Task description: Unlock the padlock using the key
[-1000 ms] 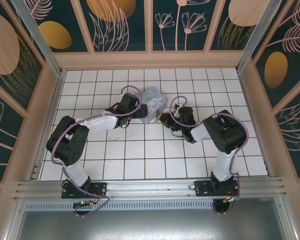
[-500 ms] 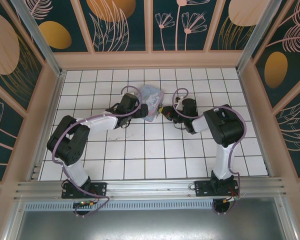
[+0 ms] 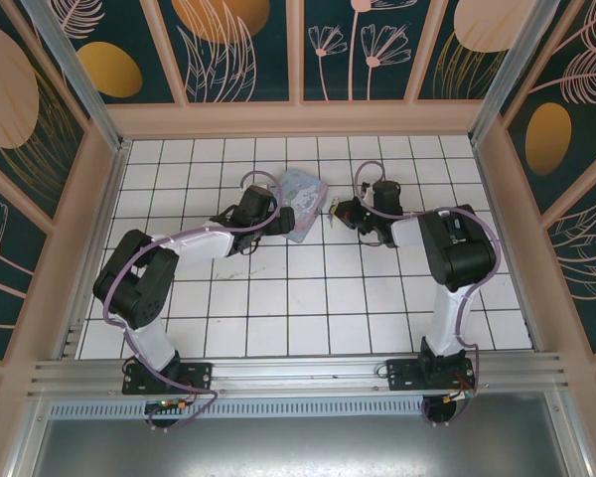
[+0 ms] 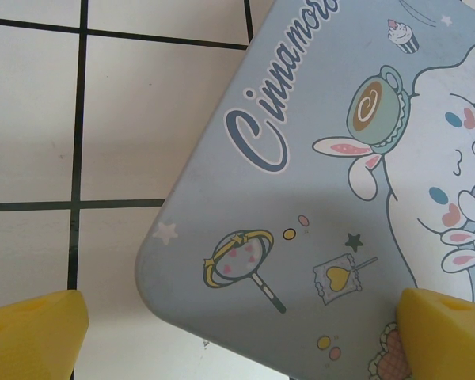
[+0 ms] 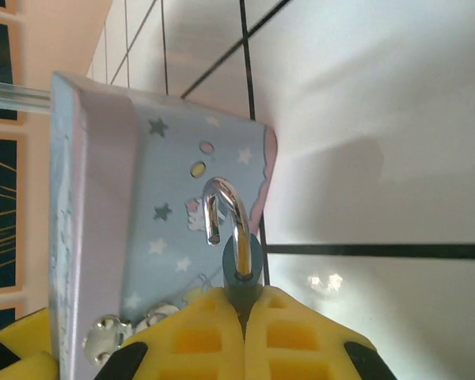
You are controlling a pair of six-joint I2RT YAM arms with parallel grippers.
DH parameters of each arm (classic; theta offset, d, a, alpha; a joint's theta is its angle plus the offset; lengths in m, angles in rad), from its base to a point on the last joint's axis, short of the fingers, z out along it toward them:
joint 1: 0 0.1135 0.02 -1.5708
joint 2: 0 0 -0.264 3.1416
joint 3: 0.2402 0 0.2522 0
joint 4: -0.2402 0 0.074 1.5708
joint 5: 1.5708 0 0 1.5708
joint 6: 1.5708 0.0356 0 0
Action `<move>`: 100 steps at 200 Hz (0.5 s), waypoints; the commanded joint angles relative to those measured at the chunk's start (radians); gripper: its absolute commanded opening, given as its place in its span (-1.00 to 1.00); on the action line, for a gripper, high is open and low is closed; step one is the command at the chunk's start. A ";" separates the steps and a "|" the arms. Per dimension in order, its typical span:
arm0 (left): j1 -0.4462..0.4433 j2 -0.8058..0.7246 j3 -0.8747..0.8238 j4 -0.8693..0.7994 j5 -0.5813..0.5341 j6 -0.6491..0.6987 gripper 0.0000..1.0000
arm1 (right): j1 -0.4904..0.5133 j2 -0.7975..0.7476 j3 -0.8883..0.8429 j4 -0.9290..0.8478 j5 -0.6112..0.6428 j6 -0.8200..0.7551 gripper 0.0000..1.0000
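My right gripper point(image 5: 241, 317) clamps the padlock point(image 5: 242, 269), its shackle seemingly sprung. Draw it straight off the tin box point(image 4: 317, 198). My left gripper point(image 4: 237, 332), released, should brace it.

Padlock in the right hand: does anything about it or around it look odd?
The padlock, pinched in the right hand, has its silver shackle standing open, one leg free of the body, so it looks unlocked. The cartoon tin beside it sits crooked to the floor tiles.

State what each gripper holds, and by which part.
Right gripper pinches the small blue padlock with silver shackle by its body; left gripper, open, holds nothing.
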 commanded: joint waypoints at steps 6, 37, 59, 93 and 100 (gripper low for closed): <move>0.007 0.056 -0.070 -0.224 -0.032 0.034 0.97 | 0.005 -0.018 0.037 0.007 -0.027 -0.002 -1.00; 0.007 0.045 -0.066 -0.224 -0.036 0.040 0.97 | 0.008 -0.067 -0.011 0.011 -0.021 0.001 -1.00; 0.006 0.027 -0.047 -0.230 -0.029 0.042 0.97 | 0.019 -0.127 -0.080 0.014 -0.008 0.010 -1.00; 0.007 -0.021 0.026 -0.251 -0.021 0.044 0.97 | 0.076 -0.221 -0.170 -0.039 0.021 -0.008 -1.00; 0.006 -0.033 0.041 -0.257 -0.019 0.044 0.98 | 0.095 -0.240 -0.184 -0.059 0.031 -0.016 -1.00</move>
